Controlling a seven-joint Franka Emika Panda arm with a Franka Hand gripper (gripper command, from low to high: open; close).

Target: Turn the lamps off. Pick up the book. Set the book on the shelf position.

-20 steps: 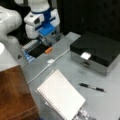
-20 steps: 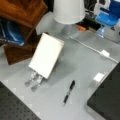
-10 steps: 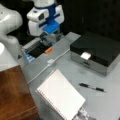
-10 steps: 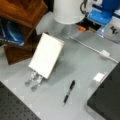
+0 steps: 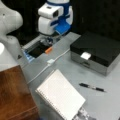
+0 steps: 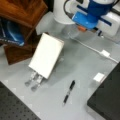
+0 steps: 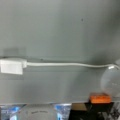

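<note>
The table [image 5: 110, 105] is a grey, smooth sheet; in a front view its nearest edge gives way to a dark perforated board [image 6: 15, 110]. Taking the book [image 5: 61, 97] as landmark: it lies on the table nearest the camera, white, its spiral binding along one long edge, propped on a small metal stand [image 6: 33, 80] that shows below its lower edge. Just beside the book, apart from it, lies a black pen [image 5: 92, 87]. On the book's other side stands the reddish-brown wooden block whose flat top is the shelf position [image 5: 13, 92] — nothing rests on the part that shows. Beyond the pen sits a black-topped metal box [image 5: 96, 53] with a small white tag on its lid. A white cable [image 7: 65, 64] with a white switch block [image 7: 11, 66] runs across the table farther off than the book, toward an orange part [image 5: 48, 50] at the edge of a dark recess. Behind all is a black backdrop. The end effector [image 5: 48, 40] hangs under the white-and-blue arm, over that recess, well apart from the book; I cannot tell how far its fingers are parted, and nothing shows in its hold.
</note>
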